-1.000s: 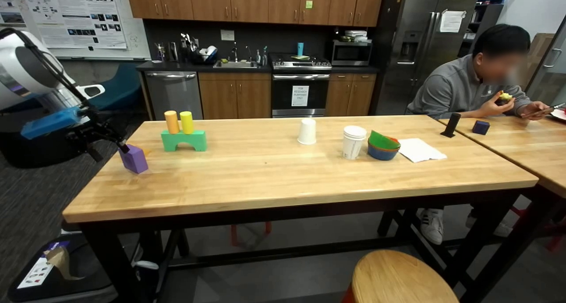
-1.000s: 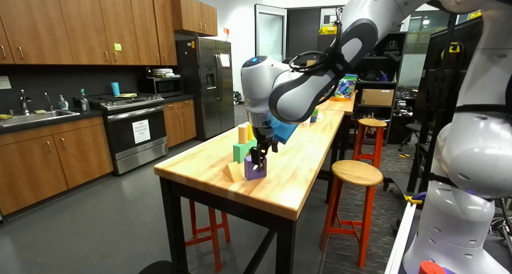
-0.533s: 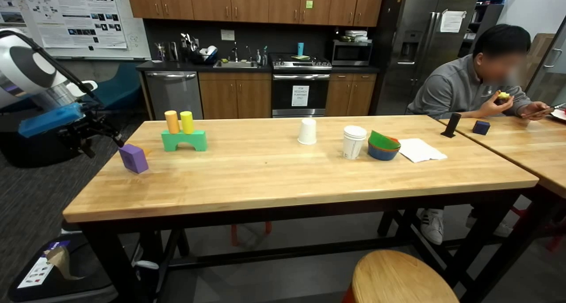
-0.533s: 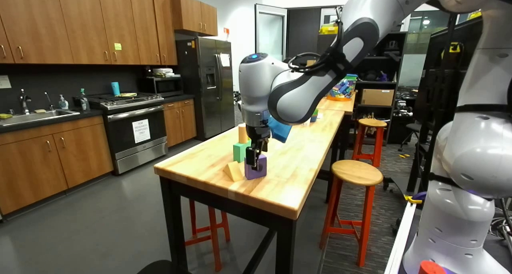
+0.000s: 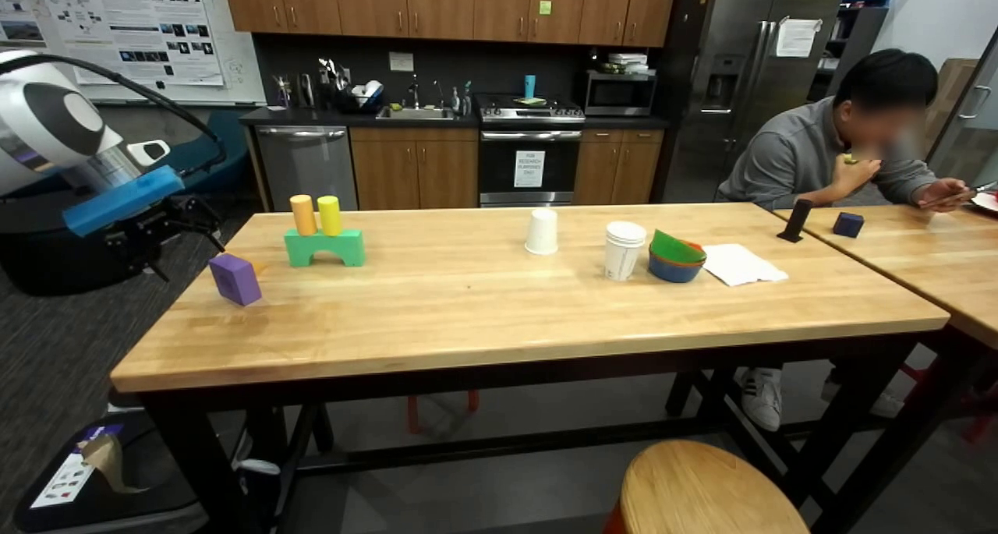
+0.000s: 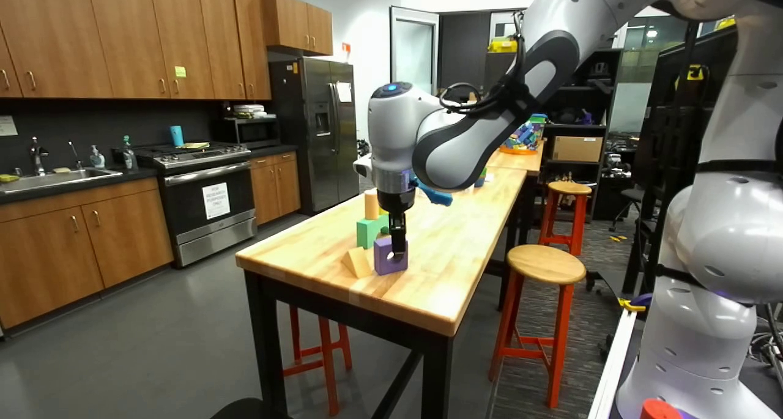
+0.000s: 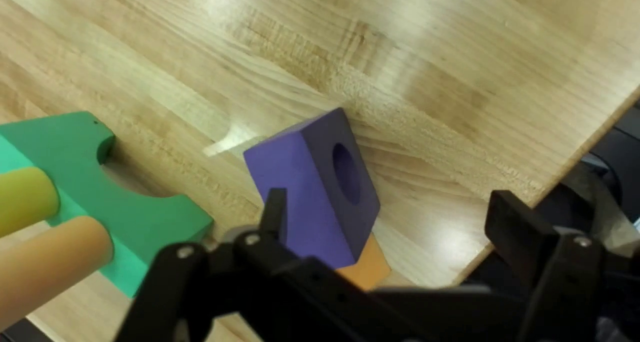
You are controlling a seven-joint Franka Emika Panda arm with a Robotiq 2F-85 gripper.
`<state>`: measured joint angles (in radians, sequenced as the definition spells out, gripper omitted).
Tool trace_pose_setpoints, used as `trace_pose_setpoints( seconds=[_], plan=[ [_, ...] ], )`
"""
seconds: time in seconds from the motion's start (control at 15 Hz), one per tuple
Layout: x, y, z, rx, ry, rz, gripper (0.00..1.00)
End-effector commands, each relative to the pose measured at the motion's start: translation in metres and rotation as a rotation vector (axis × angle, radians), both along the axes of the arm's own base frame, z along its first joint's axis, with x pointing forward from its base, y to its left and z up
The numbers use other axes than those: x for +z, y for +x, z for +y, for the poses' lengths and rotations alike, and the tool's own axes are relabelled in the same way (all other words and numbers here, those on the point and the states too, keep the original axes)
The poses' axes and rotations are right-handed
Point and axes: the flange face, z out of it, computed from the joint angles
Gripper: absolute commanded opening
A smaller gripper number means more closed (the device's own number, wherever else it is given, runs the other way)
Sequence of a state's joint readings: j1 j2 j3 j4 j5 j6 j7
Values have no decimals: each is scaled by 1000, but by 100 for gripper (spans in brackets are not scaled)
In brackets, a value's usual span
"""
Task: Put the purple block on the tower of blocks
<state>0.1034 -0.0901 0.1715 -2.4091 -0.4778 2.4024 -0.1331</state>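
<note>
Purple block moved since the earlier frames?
No. In both exterior views, the purple block shows no shift either way against the table; its gap to the green arch looks unchanged.

1. Observed arm (image 6: 587,15) reaching out from base (image 6: 679,352) and angled down to wrist (image 6: 391,131) in an exterior view.
2. Found wrist near vertical in an exterior view, with blue light (image 6: 391,87) lit on top.
3. Noted gripper (image 7: 387,194) pointing downward beneath wrist.
4. Recorded fingers (image 7: 275,209) spread wide apart in wrist view, parted also in an exterior view.
</note>
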Motion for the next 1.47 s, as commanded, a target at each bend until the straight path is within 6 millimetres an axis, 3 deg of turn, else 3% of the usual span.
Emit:
trace_pose_setpoints(
  seconds=[0.0,0.4,1.4],
  plan=[
    [-1,3,-18,85,-48,10,100],
    [-7,7,-32,176,-119,9,100],
    [-22,18,-18,133,-53,16,100]
  ],
)
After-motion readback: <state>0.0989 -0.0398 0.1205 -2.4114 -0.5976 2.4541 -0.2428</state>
